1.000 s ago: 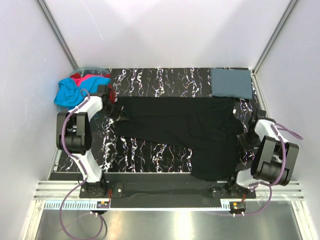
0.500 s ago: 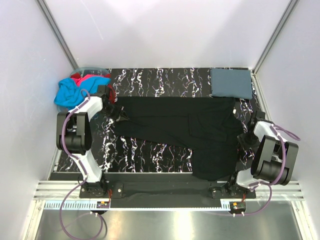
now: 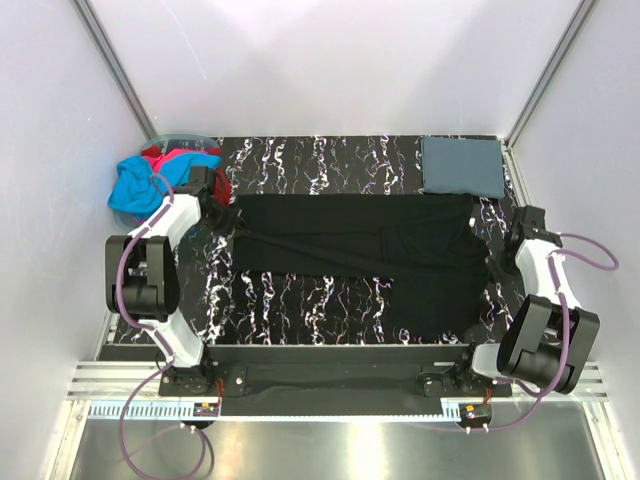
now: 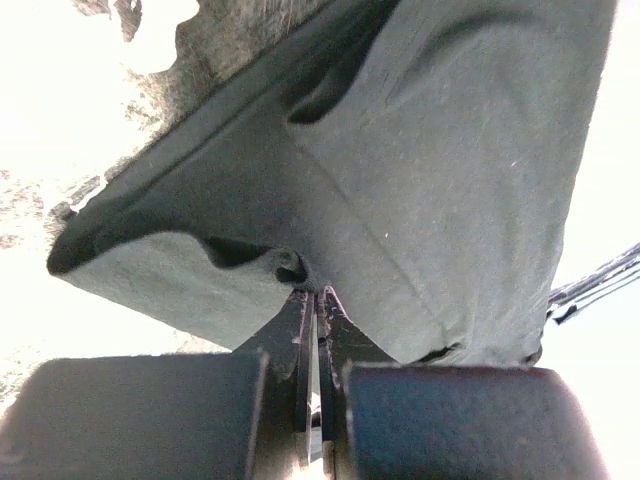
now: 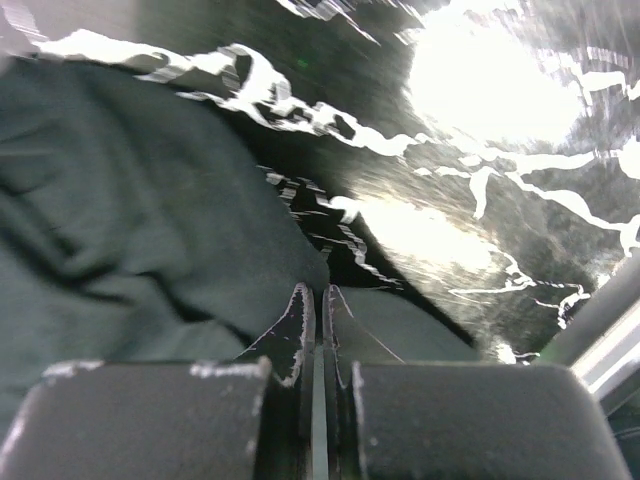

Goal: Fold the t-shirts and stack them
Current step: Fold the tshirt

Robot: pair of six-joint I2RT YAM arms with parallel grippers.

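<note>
The black t-shirt (image 3: 370, 255) lies spread across the marbled table, stretched left to right. My left gripper (image 3: 222, 215) is shut on its left edge; the left wrist view shows the cloth (image 4: 400, 180) pinched at the fingertips (image 4: 318, 295). My right gripper (image 3: 493, 262) is shut on its right edge, with cloth (image 5: 150, 230) at its tips (image 5: 318, 290). A folded slate blue-grey shirt (image 3: 461, 166) lies at the back right. Bright cyan (image 3: 140, 187) and red (image 3: 168, 155) shirts are heaped at the back left.
The heap of shirts sits in a pale plastic tub (image 3: 185, 137) at the back left corner. White walls close in the table on three sides. The black marbled table top (image 3: 330, 160) shows behind and in front of the black shirt.
Both grippers moved toward the back of the table with the black shirt. The shirt's lower right part has been drawn up, so it now lies flatter and shorter.
</note>
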